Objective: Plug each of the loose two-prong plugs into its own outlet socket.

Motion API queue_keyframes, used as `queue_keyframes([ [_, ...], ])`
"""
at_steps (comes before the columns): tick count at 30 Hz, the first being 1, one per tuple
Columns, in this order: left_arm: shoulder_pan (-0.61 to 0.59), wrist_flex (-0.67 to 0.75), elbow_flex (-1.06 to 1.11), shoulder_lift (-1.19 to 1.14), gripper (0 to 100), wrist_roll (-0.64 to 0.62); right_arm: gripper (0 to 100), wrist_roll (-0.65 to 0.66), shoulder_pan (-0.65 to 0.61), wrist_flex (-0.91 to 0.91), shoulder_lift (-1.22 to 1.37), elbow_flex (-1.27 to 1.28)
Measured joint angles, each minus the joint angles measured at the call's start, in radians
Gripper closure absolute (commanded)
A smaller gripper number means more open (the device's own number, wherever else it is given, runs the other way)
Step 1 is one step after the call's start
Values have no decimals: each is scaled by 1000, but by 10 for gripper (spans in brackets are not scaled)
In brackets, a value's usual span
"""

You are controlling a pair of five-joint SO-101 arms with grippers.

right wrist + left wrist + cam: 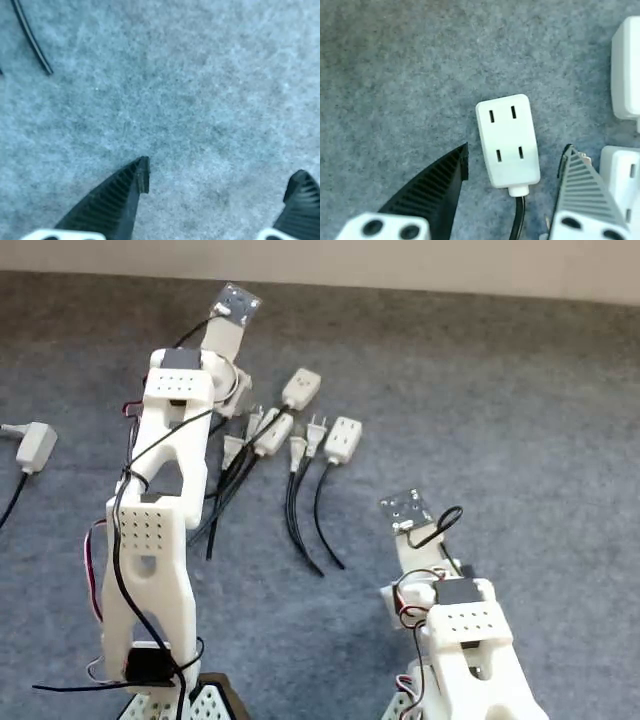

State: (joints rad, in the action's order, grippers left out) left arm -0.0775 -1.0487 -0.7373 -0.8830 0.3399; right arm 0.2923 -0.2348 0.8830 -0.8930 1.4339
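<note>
In the high view the left arm point(165, 470) covers part of the tangle of plugs point(262, 430) at 10 o'clock, so they cannot be counted. At 9 o'clock the picture's edge cuts the cord of a white adapter point(35, 445). In the left wrist view the frame cuts off one outlet block point(626, 65) and a second outlet block point(620, 170).

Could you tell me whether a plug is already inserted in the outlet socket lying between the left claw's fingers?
No, the outlet socket between the fingers of the open left claw shows both pairs of slots empty.

High view looks down over carpet point(520, 390); wrist views face down, close above same carpet; left over outlet socket point(507, 142).
</note>
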Motion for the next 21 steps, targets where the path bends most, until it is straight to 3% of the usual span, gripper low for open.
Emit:
queue_keyframes([
  [5, -5, 14, -12, -61, 739, -5, 588, 0, 0, 0, 0, 0],
  [11, 5, -8, -144, -149, 997, -3, 588, 0, 0, 0, 0, 0],
  [21, -5, -325, -453, -172, 993, 48, 588, 0, 0, 0, 0, 0],
])
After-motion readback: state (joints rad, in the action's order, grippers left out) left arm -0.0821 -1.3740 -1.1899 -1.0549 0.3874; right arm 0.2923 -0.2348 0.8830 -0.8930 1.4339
